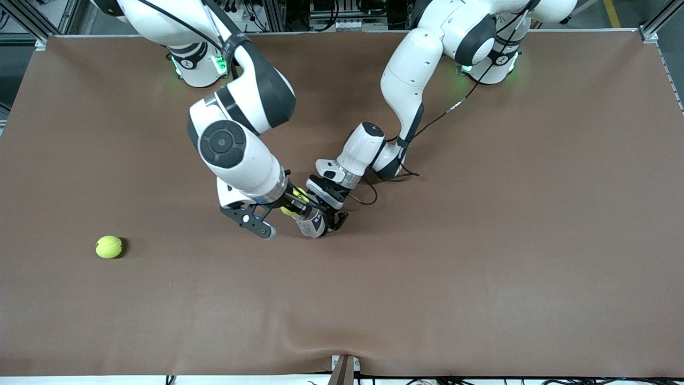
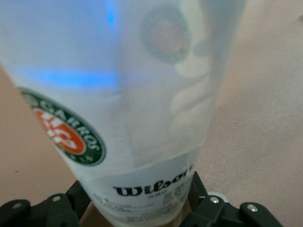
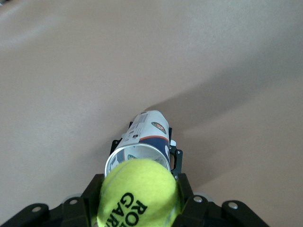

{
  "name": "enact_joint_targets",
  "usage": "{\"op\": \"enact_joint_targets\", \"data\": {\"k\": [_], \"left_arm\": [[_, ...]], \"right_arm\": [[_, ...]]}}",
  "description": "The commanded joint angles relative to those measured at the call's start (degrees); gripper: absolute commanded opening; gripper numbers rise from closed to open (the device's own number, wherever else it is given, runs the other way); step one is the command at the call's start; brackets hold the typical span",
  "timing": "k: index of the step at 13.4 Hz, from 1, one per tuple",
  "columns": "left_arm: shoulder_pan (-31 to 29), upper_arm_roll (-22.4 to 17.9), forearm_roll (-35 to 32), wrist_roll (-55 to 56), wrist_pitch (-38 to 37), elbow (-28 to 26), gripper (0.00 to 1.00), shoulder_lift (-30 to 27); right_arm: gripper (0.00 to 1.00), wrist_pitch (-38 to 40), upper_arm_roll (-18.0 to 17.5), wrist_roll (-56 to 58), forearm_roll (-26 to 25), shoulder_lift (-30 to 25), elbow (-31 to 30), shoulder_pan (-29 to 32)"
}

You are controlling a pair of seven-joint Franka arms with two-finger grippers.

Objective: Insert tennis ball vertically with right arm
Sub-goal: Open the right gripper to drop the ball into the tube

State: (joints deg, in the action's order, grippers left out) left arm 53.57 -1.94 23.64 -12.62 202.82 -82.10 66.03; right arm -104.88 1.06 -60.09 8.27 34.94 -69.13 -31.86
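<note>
My right gripper point(image 1: 293, 205) is shut on a yellow-green tennis ball point(image 1: 292, 202), printed in black, and holds it just over the open mouth of a clear plastic tennis-ball can point(image 1: 311, 224). In the right wrist view the ball point(image 3: 137, 196) sits between the gripper's point(image 3: 137, 202) fingers, with the can's mouth point(image 3: 137, 158) directly under it. My left gripper point(image 1: 329, 217) is shut on the can near its base and holds it roughly upright on the table. In the left wrist view the can point(image 2: 142, 94), with its Wilson label, fills the space between that gripper's point(image 2: 139, 205) fingers.
A second tennis ball point(image 1: 109, 246) lies on the brown table point(image 1: 481, 240) toward the right arm's end, nearer the front camera than the can. A black cable point(image 1: 368, 195) loops on the table beside the left wrist.
</note>
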Motion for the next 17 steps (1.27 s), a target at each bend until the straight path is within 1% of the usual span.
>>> {"op": "enact_joint_targets", "data": {"k": [1, 7, 8, 10, 11, 12, 17], "left_arm": [[0.66, -0.61, 0.79, 0.58, 0.73, 0.89, 0.86, 0.68], [0.66, -0.61, 0.70, 0.49, 0.73, 0.80, 0.86, 0.68], [0.66, -0.61, 0.79, 0.49, 0.73, 0.80, 0.86, 0.68], [0.66, -0.61, 0.79, 0.49, 0.73, 0.80, 0.87, 0.68], [0.66, -0.61, 0.79, 0.58, 0.73, 0.80, 0.87, 0.68], [0.66, -0.61, 0.79, 0.58, 0.73, 0.80, 0.86, 0.68], [0.66, -0.61, 0.96, 0.58, 0.73, 0.80, 0.86, 0.59]], "right_arm": [[0.00, -0.24, 0.52, -1.78, -0.80, 0.56, -0.04, -1.10], [0.00, -0.33, 0.52, -1.79, -0.98, 1.53, -0.39, -1.80], [0.04, -0.33, 0.52, -1.79, -0.89, 1.53, -0.47, -1.89], [0.64, -0.42, 0.52, -1.79, -0.98, 1.88, -0.47, -1.98], [0.90, -0.42, 0.52, -1.79, -0.98, 1.88, -0.47, -2.07], [1.00, -0.42, 0.52, -1.87, -1.06, 1.97, -0.47, -2.15], [1.00, -0.24, 0.44, -1.79, -1.24, 1.80, -0.39, -1.98]]}}
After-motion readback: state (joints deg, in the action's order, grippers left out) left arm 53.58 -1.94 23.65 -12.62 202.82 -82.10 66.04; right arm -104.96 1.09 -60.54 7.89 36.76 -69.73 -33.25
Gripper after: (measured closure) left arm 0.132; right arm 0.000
